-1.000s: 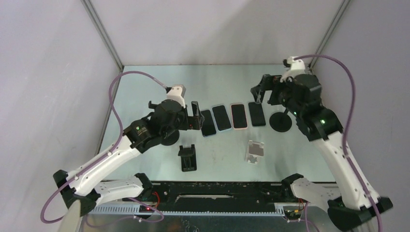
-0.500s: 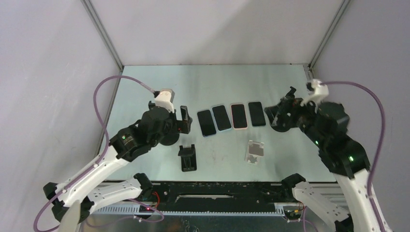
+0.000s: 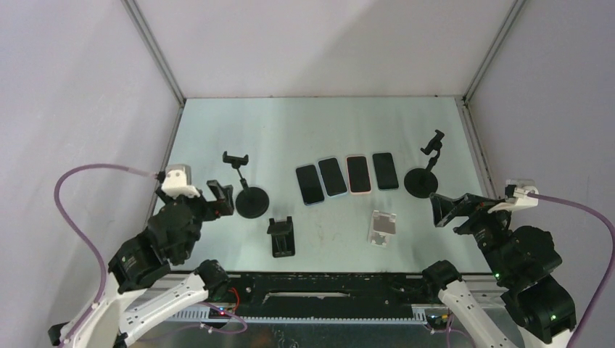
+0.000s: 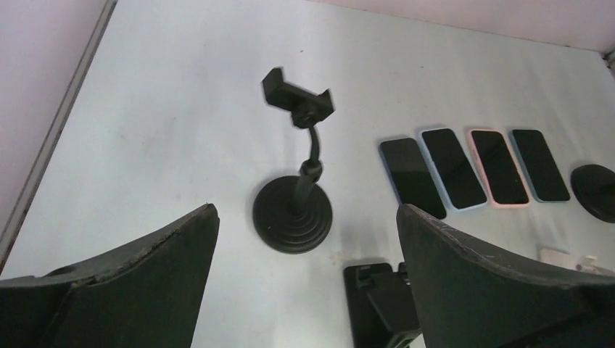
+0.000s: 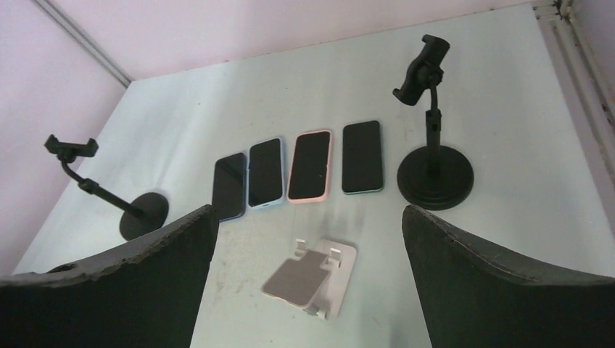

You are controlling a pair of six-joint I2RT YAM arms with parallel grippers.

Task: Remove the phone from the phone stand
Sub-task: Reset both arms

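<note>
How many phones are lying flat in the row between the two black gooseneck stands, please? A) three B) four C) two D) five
B, since four phones lie side by side on the table, the pink-cased phone third from the left.

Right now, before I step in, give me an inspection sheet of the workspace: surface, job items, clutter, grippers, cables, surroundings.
Surface: pale metal table, no spills seen.
Job's things: four phones lie flat in a row mid-table, none in a stand. The left gooseneck stand and right gooseneck stand are upright with empty clamps. The black folding stand and white folding stand sit nearer the arms, no phone on either.
Clutter: nothing seen.
Grippers: left gripper and right gripper are open and empty, by the near edge.
Cables: left cable and right cable loop outward, clear of the phones.
Surroundings: plain walls, metal frame posts.
</note>
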